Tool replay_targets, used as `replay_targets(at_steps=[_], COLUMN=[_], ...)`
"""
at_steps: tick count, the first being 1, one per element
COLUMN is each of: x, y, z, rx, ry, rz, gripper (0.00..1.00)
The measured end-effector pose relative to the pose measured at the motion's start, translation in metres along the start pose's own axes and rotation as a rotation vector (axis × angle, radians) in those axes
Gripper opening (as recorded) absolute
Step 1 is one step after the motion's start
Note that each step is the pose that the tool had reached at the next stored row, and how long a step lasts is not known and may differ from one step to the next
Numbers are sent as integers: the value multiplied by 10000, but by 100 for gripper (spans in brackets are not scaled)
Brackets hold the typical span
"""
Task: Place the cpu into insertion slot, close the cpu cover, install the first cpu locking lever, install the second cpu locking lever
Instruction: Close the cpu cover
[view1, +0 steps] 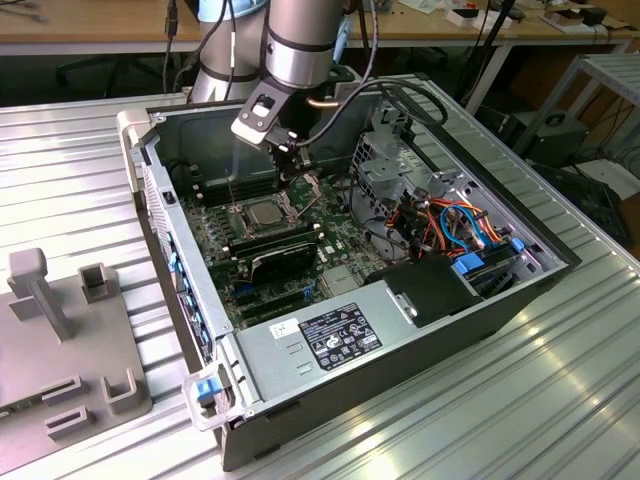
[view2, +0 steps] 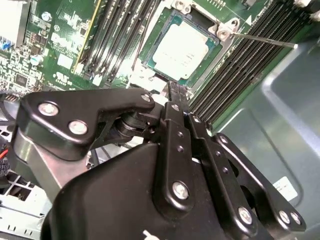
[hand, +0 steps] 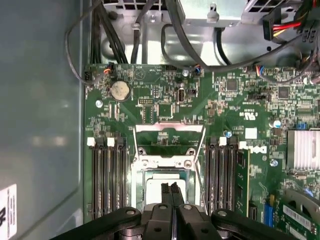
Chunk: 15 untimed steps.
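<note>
Inside the computer case (view1: 400, 330), the motherboard (hand: 225, 107) holds the insertion slot (view2: 165, 22) between its memory banks. The cpu cover (hand: 165, 161) lies swung open. The gripper (hand: 172, 187) hangs just over the seated cpu (view2: 182, 47), fingers (hand: 165, 192) clenched together on nothing.

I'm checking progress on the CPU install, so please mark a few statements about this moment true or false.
1. The cpu sits in the insertion slot. True.
2. The cpu cover is shut over the cpu. False: it is swung open, and the cpu's top is bare.
3. The gripper holds a memory stick. False: its fingers are together with nothing between them, over the cpu.
4. Long memory slots run along both sides of the insertion slot. True.
</note>
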<state>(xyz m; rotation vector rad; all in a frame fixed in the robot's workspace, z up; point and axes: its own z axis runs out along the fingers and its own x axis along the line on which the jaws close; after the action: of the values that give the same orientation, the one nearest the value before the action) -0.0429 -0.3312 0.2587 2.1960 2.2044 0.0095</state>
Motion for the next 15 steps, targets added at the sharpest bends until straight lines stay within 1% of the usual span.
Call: replay_targets(at_steps=[2, 3, 5, 8, 9, 11, 12, 15], x=[0, -2, -2, -2, -2, -3, -3, -3], y=[5, 11, 30, 133, 182, 248, 271, 373], z=[-43, -94, -120, -119, -118, -116, -116, -113], rx=[-1, -1, 0, 3, 8, 14, 16, 23], ry=[2, 1, 1, -4, -7, -15, -18, -33], rz=[2, 1, 2, 0, 2, 0, 1, 0], gripper=[11, 11, 11, 11, 11, 11, 11, 11])
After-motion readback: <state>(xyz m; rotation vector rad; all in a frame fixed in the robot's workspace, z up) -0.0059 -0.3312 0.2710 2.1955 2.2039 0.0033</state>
